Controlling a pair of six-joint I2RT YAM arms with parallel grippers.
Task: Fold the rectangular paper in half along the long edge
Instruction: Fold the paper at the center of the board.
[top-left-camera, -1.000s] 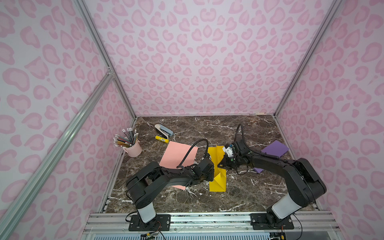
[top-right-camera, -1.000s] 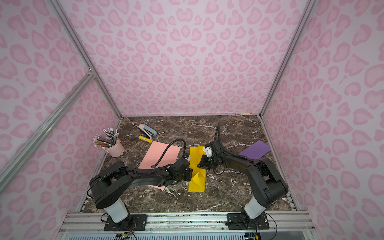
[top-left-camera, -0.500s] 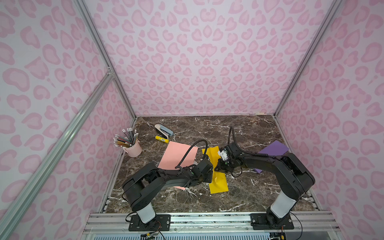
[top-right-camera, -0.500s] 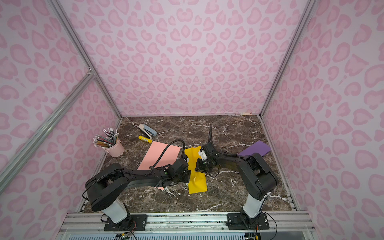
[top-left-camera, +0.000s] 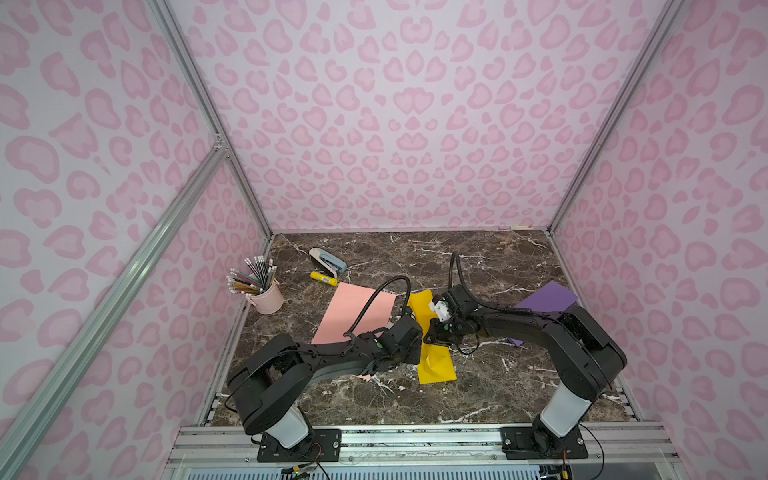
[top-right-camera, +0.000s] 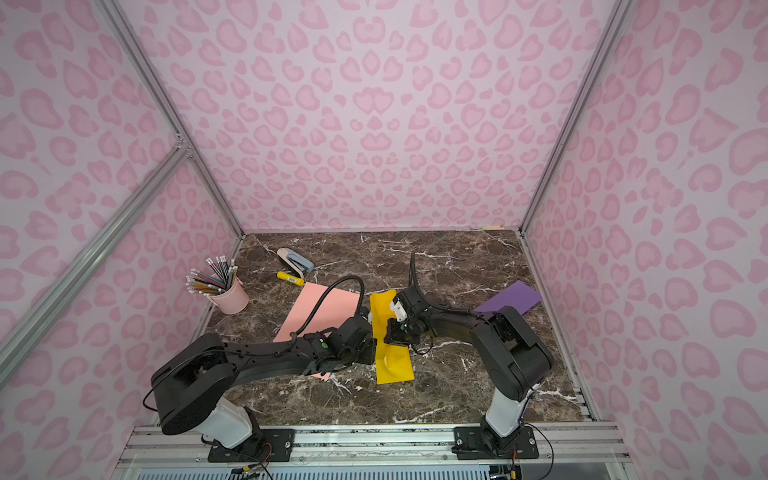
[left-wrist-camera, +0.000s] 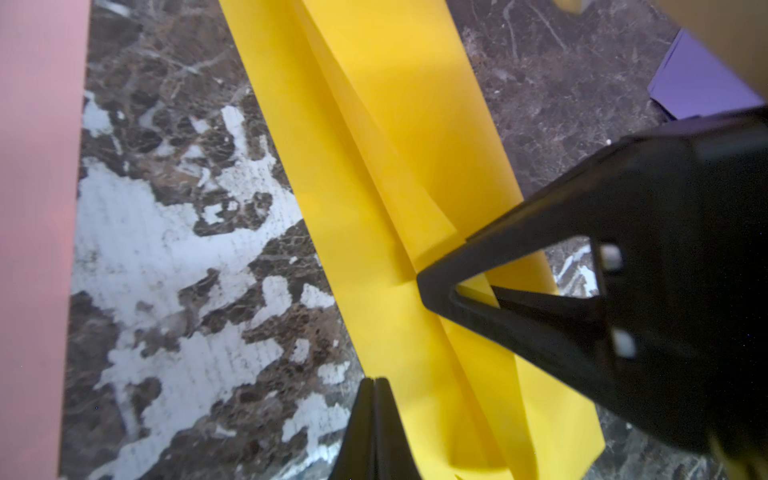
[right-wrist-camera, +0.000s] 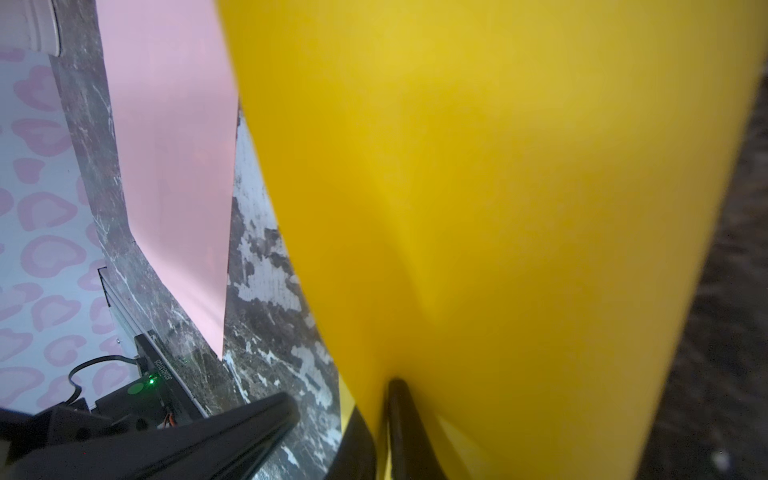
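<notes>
The yellow paper (top-left-camera: 436, 363) (top-right-camera: 392, 363) lies mid-table, its long halves doubled over with the upper layer bulging loosely (left-wrist-camera: 395, 124). My right gripper (top-left-camera: 428, 338) (right-wrist-camera: 384, 386) sits low on it, fingers nearly together with the paper's edge pinched between them. The right finger also shows as a black wedge (left-wrist-camera: 457, 286) pressing onto the fold. My left gripper (top-left-camera: 417, 356) (left-wrist-camera: 375, 380) is shut with nothing in it. Its tip rests at the paper's left long edge, close beside the right gripper.
A pink sheet (top-left-camera: 357, 311) lies just left of the yellow paper, partly under my left arm. A purple sheet (top-left-camera: 548, 297) lies at the right. A pink pencil cup (top-left-camera: 266, 297), a stapler (top-left-camera: 328, 259) and a yellow marker (top-left-camera: 324, 278) stand at the back left.
My right gripper has swung left and toward the front, carrying the raised yellow flap down onto the lower half. Its fingers have parted slightly. The left gripper has lifted and shifted a little.
</notes>
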